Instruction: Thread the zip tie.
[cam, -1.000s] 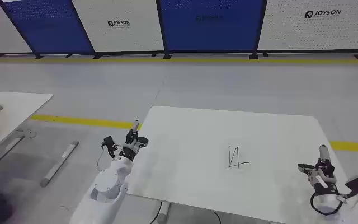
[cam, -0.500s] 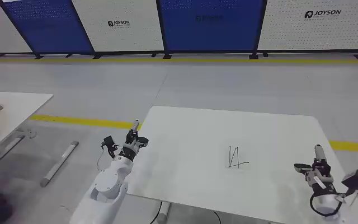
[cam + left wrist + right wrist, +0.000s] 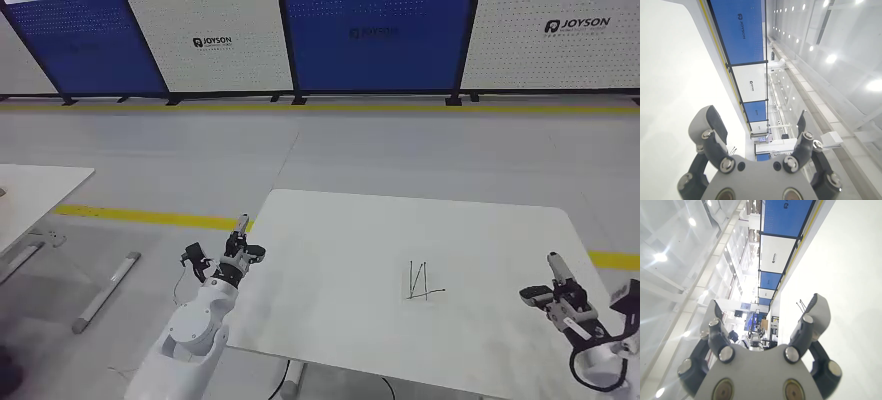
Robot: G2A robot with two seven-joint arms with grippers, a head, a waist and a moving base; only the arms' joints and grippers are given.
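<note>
- A side table [image 3: 30, 190] shows at the far left of the top view, well apart from the desk, with a pale bar [image 3: 105, 292] lying on the floor between the two.
- The left claw [image 3: 242, 226] sits at the desk's left edge and points away from the robot. In the left wrist view the left claw [image 3: 759, 117] is spread wide, with nothing between its dark-padded fingers [image 3: 715, 123].
- The white desk [image 3: 350, 260] lies between the two arms. Its bare top also shows in the left wrist view [image 3: 668, 75] and the right wrist view [image 3: 848, 275].
- The zip ties [image 3: 420, 281], a few thin black strips, lie flat on the desk right of its middle. Two run roughly side by side and one crosses their near ends. They are well apart from both claws, and nearer the right one. From the left wrist they show as small dark ends [image 3: 733, 150] just past one finger. From the right wrist their heads [image 3: 800, 303] show beside a fingertip.
- The right claw [image 3: 553, 266] is over the desk's right edge, about midway along it. In the right wrist view the right claw [image 3: 765, 302] is spread wide and holds nothing.
- Blue and white panels [image 3: 380, 45] stand across the back of the room, with a yellow line [image 3: 150, 216] on the floor behind the desk.
</note>
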